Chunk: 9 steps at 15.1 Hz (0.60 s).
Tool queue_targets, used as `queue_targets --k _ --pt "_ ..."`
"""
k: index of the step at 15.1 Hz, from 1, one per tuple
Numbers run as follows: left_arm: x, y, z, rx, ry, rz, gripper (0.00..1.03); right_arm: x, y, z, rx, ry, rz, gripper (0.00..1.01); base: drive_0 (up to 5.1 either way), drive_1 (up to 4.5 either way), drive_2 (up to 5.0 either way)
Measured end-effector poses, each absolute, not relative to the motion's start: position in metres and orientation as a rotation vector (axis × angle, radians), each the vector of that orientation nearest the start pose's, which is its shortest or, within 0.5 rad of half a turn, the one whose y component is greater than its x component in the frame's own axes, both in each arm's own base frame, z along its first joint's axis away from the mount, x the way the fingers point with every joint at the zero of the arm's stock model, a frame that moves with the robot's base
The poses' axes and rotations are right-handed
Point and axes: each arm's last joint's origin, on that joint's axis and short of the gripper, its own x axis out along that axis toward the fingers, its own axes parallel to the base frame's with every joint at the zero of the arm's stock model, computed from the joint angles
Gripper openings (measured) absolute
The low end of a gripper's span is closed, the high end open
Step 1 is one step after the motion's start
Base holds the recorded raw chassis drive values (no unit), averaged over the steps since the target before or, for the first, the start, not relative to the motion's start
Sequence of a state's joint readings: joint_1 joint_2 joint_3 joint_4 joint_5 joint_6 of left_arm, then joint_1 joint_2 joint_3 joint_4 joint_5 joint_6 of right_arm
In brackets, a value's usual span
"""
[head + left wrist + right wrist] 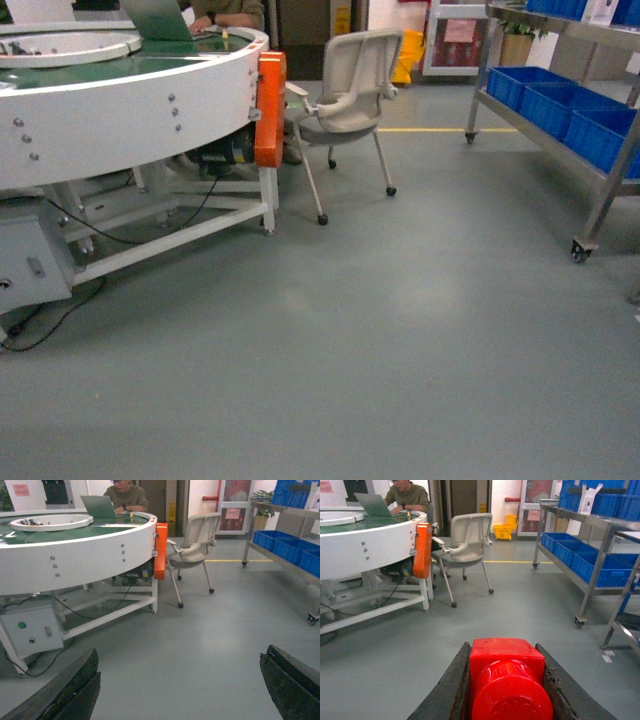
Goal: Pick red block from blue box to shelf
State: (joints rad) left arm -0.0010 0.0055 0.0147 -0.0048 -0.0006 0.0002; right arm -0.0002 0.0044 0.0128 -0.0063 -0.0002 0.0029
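Red block (pixel 507 680) fills the foreground of my right wrist view, pinched between the two dark fingers (pixel 447 690) of my right gripper (pixel 506 700), its round stud turned toward the lens. My left gripper (pixel 180 685) is spread wide, one dark finger (pixel 70 690) at each lower corner of the left wrist view with bare grey floor (pixel 200 640) between them. Neither gripper shows in the head view. Landmark: the steel shelf (pixel 600 527) on castors, standing at the right of every view. Dark blue crates (pixel 585 560) sit on its lower tier and more on the tier above, with a white item (pixel 590 495) upright on top. Well left of the shelf, across open floor, stands a white round conveyor table (pixel 120 100) with an orange guard (pixel 270 105) on the end nearest the shelf and a grey control box (pixel 32 632) under its near side, at the left. Between table and shelf is a beige office chair (pixel 350 95). Beyond the table a person (pixel 127 495) sits at a laptop (pixel 97 506). Yellow floor line (pixel 440 129) runs from behind the chair toward the shelf's foot. I cannot see the blue box in any view.
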Motion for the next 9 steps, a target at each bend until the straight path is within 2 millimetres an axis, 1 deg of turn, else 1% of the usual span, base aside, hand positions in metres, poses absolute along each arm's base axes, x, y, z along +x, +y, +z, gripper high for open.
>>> queue_targets --k 9 --pt "0.0971 -0.0001 0.1676 0.001 -0.004 -0.001 0.98 0.0972 0.0 0.1669 0.003 -0.002 0.0 0.28 2.4 2.4 -5.1"
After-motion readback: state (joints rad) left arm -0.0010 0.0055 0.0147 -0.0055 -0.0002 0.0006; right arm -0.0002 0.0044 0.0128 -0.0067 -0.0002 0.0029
